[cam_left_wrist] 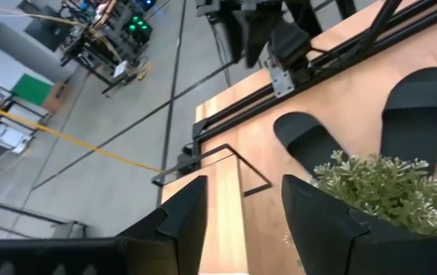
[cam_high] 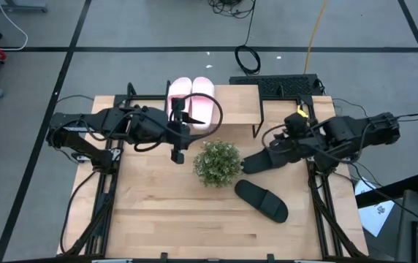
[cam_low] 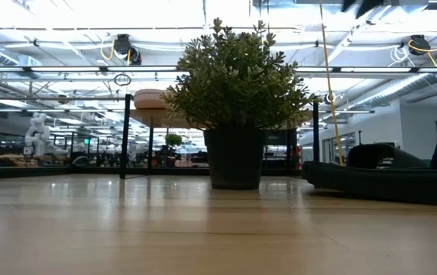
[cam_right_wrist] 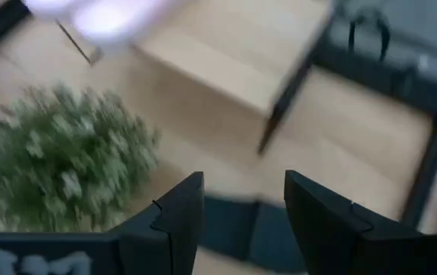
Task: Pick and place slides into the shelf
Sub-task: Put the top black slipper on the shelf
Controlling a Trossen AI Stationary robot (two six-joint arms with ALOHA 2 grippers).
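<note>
Two pale pink slides (cam_high: 192, 98) rest side by side, soles down, on the left part of the shelf (cam_high: 234, 102), a light board on thin black legs at the table's far edge. My left gripper (cam_high: 187, 115) hovers open over their near ends; its wrist view looks along the shelf board (cam_left_wrist: 226, 202). One black slide (cam_high: 256, 162) lies on the table right of the plant, the other black slide (cam_high: 261, 199) nearer the front. My right gripper (cam_right_wrist: 241, 183) is open above the first black slide (cam_right_wrist: 237, 229), fingers well clear of it, not touching.
A round bushy green plant (cam_high: 218, 162) in a dark pot (cam_low: 235, 156) stands mid-table between both grippers, just in front of the shelf. The shelf's right part is bare board. Open tabletop (cam_high: 165, 212) lies toward the near edge. Black frame rails run along both table sides.
</note>
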